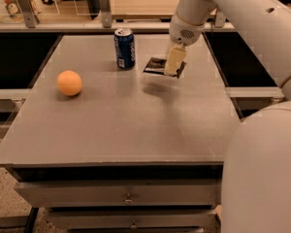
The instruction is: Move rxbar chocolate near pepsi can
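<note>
An orange [69, 83] sits near the left edge of the bench [136, 130] and has no part in the job. By the far edge, left of middle, stands the blue can [124, 48]. Just right of it, not touching, the snack bar [156, 65] hangs clear of the bench (its shadow lies below), with the jaws clenched on its right end. The gripper [175, 62] hovers there, toward the far edge. The carry looks nearly done; setting the bar down by the can and letting go are left
</note>
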Controlling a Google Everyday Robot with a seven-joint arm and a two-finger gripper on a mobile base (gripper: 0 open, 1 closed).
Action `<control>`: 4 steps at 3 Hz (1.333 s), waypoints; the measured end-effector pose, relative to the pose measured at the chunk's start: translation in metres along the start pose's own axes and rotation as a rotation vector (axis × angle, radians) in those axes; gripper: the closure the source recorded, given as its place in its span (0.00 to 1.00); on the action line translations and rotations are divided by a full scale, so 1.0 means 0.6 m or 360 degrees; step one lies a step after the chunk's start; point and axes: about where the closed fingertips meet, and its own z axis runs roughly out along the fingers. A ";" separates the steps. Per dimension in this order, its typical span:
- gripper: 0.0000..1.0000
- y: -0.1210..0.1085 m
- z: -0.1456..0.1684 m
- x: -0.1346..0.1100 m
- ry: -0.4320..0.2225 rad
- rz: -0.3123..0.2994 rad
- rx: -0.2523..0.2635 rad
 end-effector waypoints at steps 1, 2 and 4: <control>0.82 -0.010 0.013 -0.040 -0.0020 -0.0044 -0.0013; 0.59 -0.017 0.029 -0.063 -0.0044 -0.0051 -0.0021; 0.12 -0.024 0.060 -0.081 -0.0091 -0.0002 -0.0026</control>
